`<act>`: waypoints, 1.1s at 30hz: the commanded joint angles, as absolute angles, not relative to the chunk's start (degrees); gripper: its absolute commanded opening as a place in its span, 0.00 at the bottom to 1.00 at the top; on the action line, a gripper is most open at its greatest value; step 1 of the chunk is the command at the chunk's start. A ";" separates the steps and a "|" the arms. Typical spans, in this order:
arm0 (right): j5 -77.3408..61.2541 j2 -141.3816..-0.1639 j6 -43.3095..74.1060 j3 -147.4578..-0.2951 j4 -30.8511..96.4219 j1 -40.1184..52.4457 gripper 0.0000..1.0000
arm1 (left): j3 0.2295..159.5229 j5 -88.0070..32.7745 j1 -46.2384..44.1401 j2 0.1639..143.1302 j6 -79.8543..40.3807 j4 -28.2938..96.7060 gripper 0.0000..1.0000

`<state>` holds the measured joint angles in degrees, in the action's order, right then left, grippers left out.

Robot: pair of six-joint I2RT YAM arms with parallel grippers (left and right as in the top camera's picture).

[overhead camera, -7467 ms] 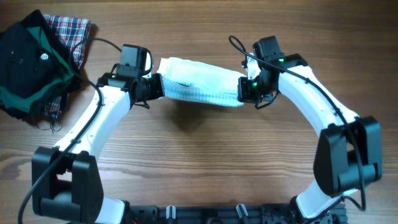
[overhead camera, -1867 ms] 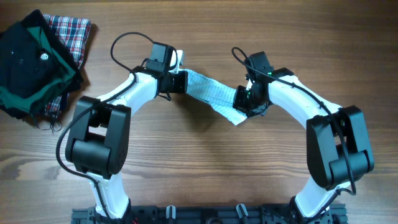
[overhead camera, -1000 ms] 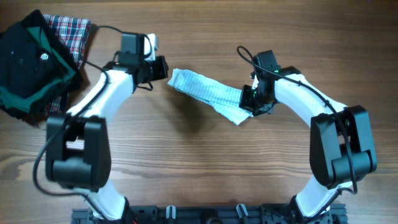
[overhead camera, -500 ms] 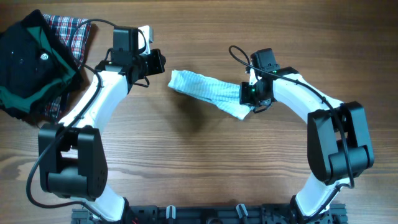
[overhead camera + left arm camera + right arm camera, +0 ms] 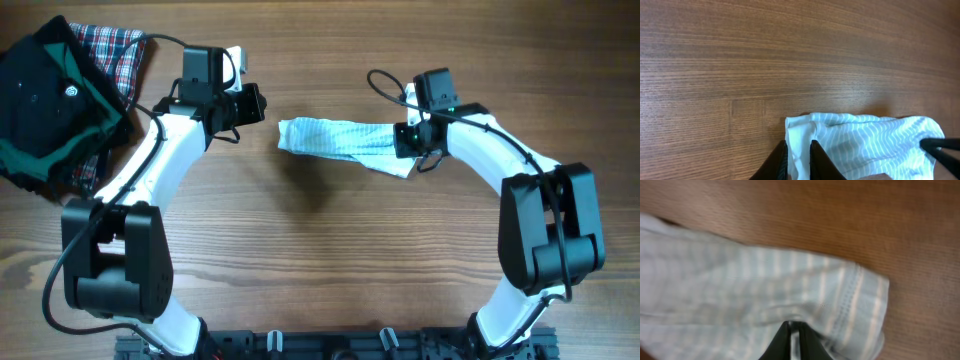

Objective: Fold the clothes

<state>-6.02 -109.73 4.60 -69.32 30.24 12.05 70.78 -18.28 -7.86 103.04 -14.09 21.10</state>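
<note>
1. Stretching left to right across the middle of the table (image 5: pixel 320 260), nearer its far edge than its near one, is the striped garment (image 5: pixel 335 140). It is a small white to pale-blue piece, bunched into a long, rumpled band.
2. Its right end dips slightly toward the near edge. The right fingers (image 5: pixel 781 347) are pressed together on the cloth at that end, pinching a fold close to a stitched hem (the right wrist view is blurred, so the stitching reads only roughly).
3. Seen from above, the right arm (image 5: pixel 490 150) curves in from the right edge of the table, and its black wrist sits over the pinched end.
4. The left fingers (image 5: pixel 779 165) hold nothing. They stand a narrow gap apart, and the left end of the striped garment shows on the wood through and beyond that gap.
5. From overhead, the tip of the left arm (image 5: pixel 160 160) is just beside the garment's left end, on the side toward the far left corner, and it does not touch the cloth.
6. In the left wrist view the garment's left end looks to lie flat on the table, its stripes running in soft waves (whether the pinched right end is raised off the wood, I cannot tell).
7. In the far left corner a black-and-green garment (image 5: pixel 45 100) is heaped on a red plaid cloth (image 5: pixel 120 50), whose checks peek out at the far and near sides of the heap. Both lie well apart from the striped garment.
</note>
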 commanded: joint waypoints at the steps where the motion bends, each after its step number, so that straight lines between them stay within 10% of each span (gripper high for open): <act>1: -16.51 -108.95 3.70 -76.01 32.86 11.97 0.23 | 71.64 -18.41 -8.19 102.10 -14.06 21.63 0.15; 7: -19.20 -104.62 20.67 -79.55 37.78 11.07 0.84 | 71.64 -19.00 -12.14 102.10 -4.75 21.80 0.15; 33: -24.05 -104.99 28.47 -65.80 33.58 2.39 0.76 | 71.48 -15.97 -17.50 108.92 -0.19 23.24 0.11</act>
